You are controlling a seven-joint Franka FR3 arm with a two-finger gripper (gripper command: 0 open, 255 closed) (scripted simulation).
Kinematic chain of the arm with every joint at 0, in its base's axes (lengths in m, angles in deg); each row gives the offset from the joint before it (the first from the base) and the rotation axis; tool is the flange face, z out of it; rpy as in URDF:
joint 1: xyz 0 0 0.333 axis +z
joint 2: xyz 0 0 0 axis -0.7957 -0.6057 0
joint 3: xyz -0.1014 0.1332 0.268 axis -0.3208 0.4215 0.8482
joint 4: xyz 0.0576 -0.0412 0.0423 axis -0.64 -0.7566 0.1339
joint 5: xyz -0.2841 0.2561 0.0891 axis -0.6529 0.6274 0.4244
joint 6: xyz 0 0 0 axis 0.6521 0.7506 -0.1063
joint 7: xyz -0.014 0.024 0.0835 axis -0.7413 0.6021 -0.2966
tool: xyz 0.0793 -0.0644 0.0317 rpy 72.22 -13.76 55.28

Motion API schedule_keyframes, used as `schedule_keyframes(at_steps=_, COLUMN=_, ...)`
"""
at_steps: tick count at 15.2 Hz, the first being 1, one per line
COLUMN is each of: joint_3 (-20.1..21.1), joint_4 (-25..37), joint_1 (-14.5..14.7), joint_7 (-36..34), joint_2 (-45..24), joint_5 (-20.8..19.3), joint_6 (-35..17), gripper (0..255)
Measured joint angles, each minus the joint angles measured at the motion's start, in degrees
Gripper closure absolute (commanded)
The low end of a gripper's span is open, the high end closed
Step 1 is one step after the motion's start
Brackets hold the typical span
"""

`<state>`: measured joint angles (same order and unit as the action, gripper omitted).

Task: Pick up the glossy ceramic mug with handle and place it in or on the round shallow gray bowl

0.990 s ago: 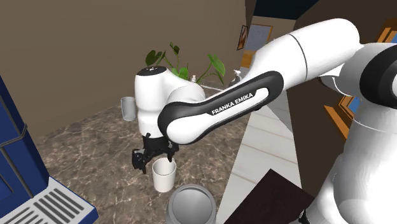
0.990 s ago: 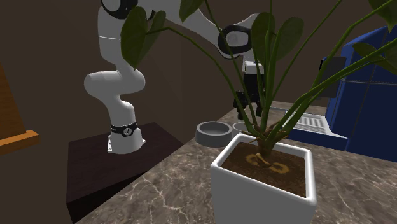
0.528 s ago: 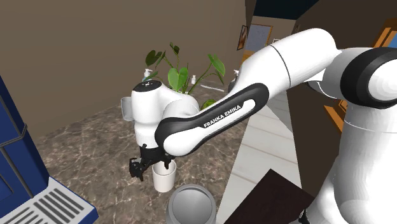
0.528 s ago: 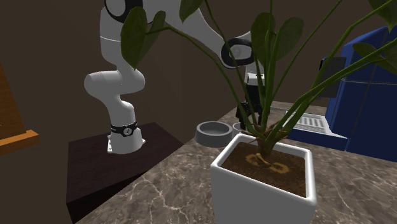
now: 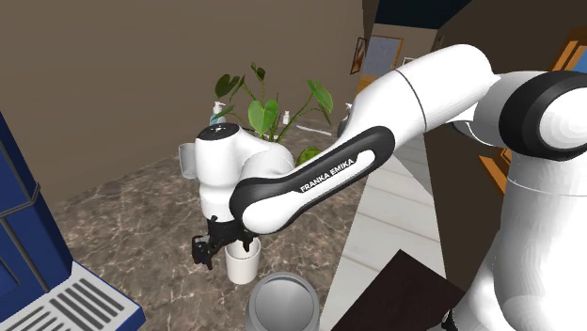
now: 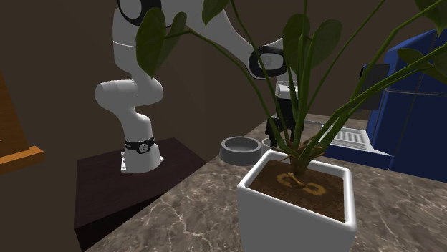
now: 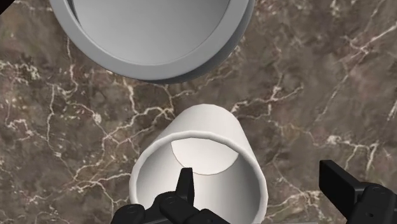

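Note:
A plain white mug (image 5: 243, 266) stands upright on the brown marble counter; no handle shows on it. In the wrist view one of my black fingers (image 7: 185, 182) dips inside the mug (image 7: 203, 159), and the other stands outside its wall. My gripper (image 7: 257, 173) is open, straddling one side of the rim without clasping it. In the shoulder view the gripper (image 5: 235, 247) sits right at the mug's top. The round shallow gray bowl (image 5: 282, 303) (image 7: 153, 38) lies empty just beside the mug, close to the counter's edge. The bowl (image 6: 240, 149) also shows in the second exterior view, near the gripper (image 6: 276, 129).
A blue machine (image 5: 28, 235) with a slotted tray (image 5: 75, 306) stands at the shoulder view's left. A leafy plant in a white square pot (image 6: 297, 197) is on the counter's far part, with a grey cup (image 5: 189, 160) near it. The counter edge (image 5: 353, 244) runs past the bowl.
The arm has sunk a little and shifted towards the shoulder view's left, bringing the open gripper down over the mug's rim. Mug and bowl have not moved.

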<state>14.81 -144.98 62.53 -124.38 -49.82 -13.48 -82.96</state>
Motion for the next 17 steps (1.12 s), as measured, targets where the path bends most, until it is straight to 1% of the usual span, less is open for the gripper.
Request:
schedule_keyframes(at_steps=10, joint_3=0.0, joint_4=0.0, joint_1=0.0, joint_7=0.0, joint_2=0.0, joint_5=0.0, joint_6=0.0, gripper=255)
schedule_keyframes(at_steps=17, joint_3=0.7, joint_4=1.9, joint_1=-0.4, joint_7=1.3, joint_2=2.3, joint_5=1.8, joint_6=3.7, gripper=255)
